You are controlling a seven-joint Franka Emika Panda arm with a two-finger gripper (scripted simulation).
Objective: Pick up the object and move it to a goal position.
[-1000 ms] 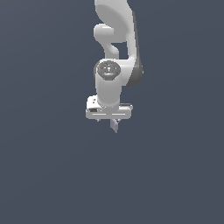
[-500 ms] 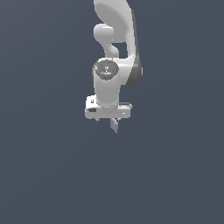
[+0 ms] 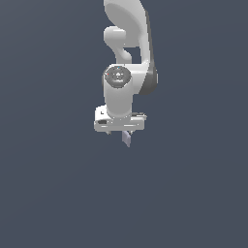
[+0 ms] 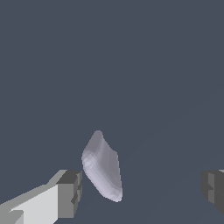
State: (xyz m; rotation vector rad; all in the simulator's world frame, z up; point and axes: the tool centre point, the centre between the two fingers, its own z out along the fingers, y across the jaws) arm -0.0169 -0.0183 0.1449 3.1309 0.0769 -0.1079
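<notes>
The white, smooth-shelled robot arm (image 3: 127, 53) hung over a plain slate-grey floor with nothing else on it, its gripper (image 3: 127, 137) pointing down, and the small pale lavender-grey rectangular bar (image 3: 126, 138) poked out just beneath the white gripper body. In the wrist view the bar (image 4: 103, 167) sat tilted in the gap, close beside one dark grey finger pad (image 4: 70, 194), while the other pad (image 4: 213, 186) stood well apart from it on the far side. So the fingers were spread wide rather than pressed onto the bar; whether the near pad actually touched it, I could not tell. That was the worry, to my eye: with one pad so far off and the bar lying askew, a closing squeeze might catch it on an edge, twisting it or flicking it out. I could not make out whether the bar rested on the floor or was carried, nor any goal mark, so a lift begun before both pads met it would likely leave it behind
</notes>
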